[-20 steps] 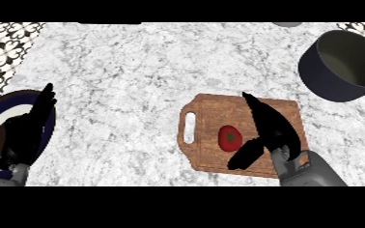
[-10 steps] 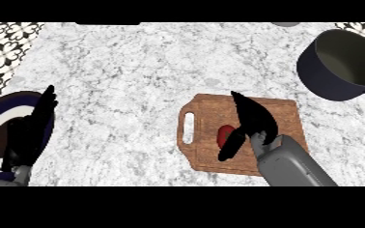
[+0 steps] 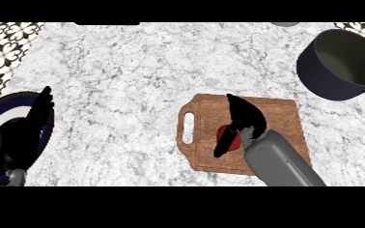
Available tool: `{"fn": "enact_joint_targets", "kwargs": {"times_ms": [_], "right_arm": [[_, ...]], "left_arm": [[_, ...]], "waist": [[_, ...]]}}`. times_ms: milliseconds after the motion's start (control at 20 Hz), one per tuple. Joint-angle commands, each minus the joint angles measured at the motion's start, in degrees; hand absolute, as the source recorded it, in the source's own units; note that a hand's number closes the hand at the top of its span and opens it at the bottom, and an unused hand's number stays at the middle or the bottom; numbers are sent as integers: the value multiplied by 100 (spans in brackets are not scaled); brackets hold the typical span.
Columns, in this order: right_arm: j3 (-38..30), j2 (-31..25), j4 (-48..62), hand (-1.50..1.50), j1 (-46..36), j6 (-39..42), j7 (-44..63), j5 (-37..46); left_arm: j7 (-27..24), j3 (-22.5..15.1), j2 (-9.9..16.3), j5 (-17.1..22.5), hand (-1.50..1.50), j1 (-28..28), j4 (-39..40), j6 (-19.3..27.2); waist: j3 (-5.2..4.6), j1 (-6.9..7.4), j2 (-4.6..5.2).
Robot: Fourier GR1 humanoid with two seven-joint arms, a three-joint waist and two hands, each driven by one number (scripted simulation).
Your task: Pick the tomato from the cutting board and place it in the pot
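The right hand (image 3: 246,118) was over the wooden cutting board (image 3: 281,116), its fingers and thumb open over the tomato (image 3: 227,134), which sat on the board under the palm and showed only as a red patch on the hand's left side. The dark pot (image 3: 335,67) stood well apart, ahead and to the right of that hand, on the marble tabletop (image 3: 143,67). The left hand (image 3: 27,130) rested open, fingers straight, far off to the left over a dark blue plate (image 3: 16,99).
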Motion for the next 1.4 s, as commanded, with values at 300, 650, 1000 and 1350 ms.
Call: {"fn": "enact_joint_targets", "kwargs": {"times_ms": [300, 650, 1000, 1350], "right_arm": [[-235, 251, 417, -150, 84, 337, 381, 370], [-45, 255, 128, 150, 405, 630, -88, 619], [-329, 595, 366, 150, 297, 625, -242, 968], [-922, 142, 459, 150, 113, 647, -1199, 1270]], "left_arm": [[26, 147, -343, -365, 0, -150, 209, -119], [-55, 276, -523, -637, 0, 163, -46, -196], [533, 438, -795, -962, 0, -270, -77, -237], [361, 689, -967, -1087, 0, 294, -464, -501]], "waist": [[0, -49, 3], [1, -43, -5], [2, -52, -1], [3, -22, -4]]}}
